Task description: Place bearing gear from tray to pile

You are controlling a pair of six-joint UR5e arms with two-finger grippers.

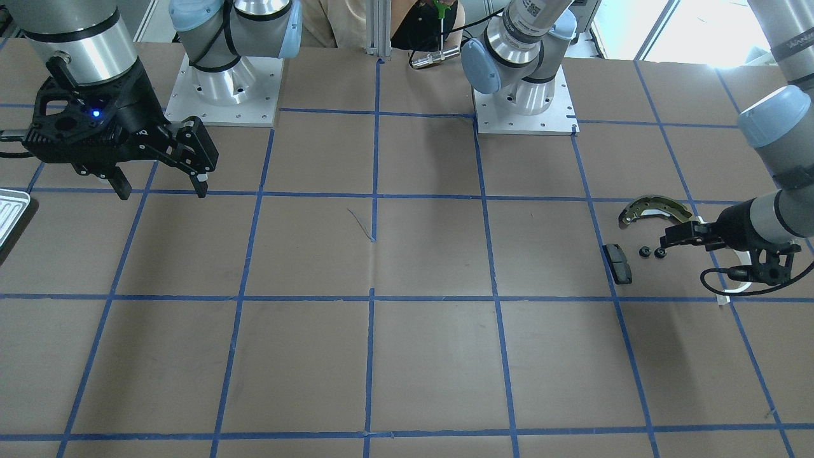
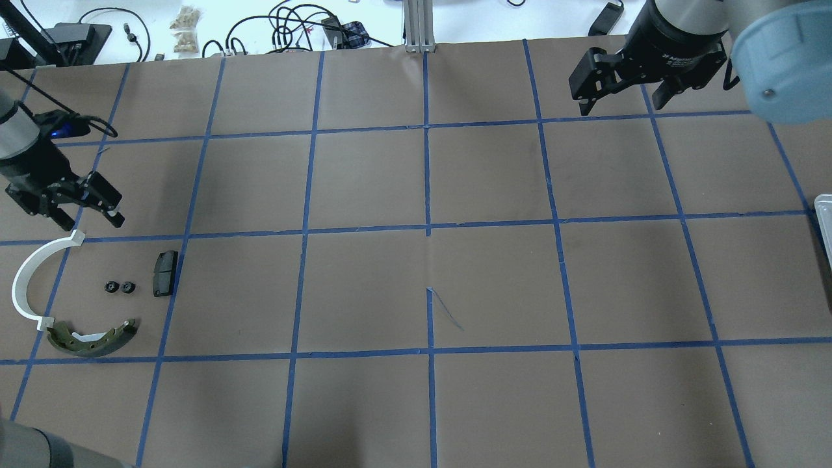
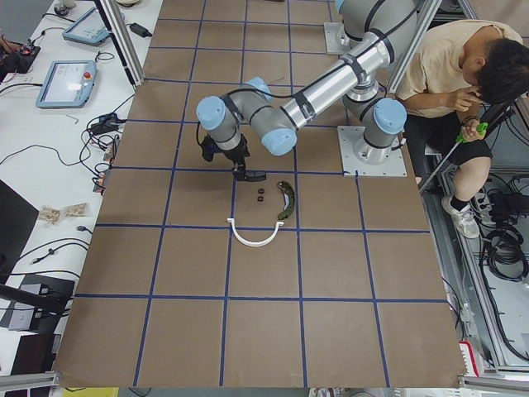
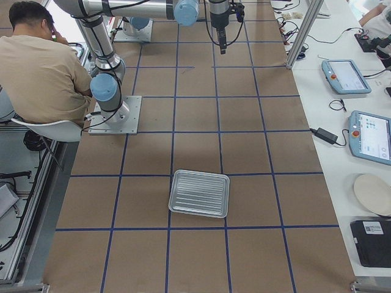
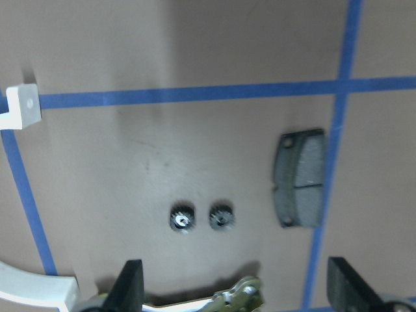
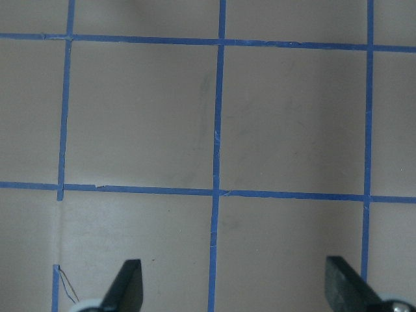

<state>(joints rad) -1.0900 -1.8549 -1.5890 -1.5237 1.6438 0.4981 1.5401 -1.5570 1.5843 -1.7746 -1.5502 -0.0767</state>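
Two small black bearing gears (image 2: 111,286) (image 2: 128,286) lie side by side on the table inside the pile. The pile is an olive brake shoe (image 2: 91,338), a white plastic arc (image 2: 29,279) and a black pad (image 2: 165,273). The gears also show in the left wrist view (image 5: 181,219) (image 5: 221,216) and the front view (image 1: 644,252). My left gripper (image 2: 91,222) is open and empty, just above and beyond the gears. My right gripper (image 2: 621,104) is open and empty, far across the table. The ribbed silver tray (image 4: 198,193) looks empty.
Blue tape lines grid the brown table. The tray's edge (image 2: 825,221) shows at the right border of the overhead view. A seated person (image 4: 36,61) is behind the robot bases. Cables and tablets lie past the table's far edge.
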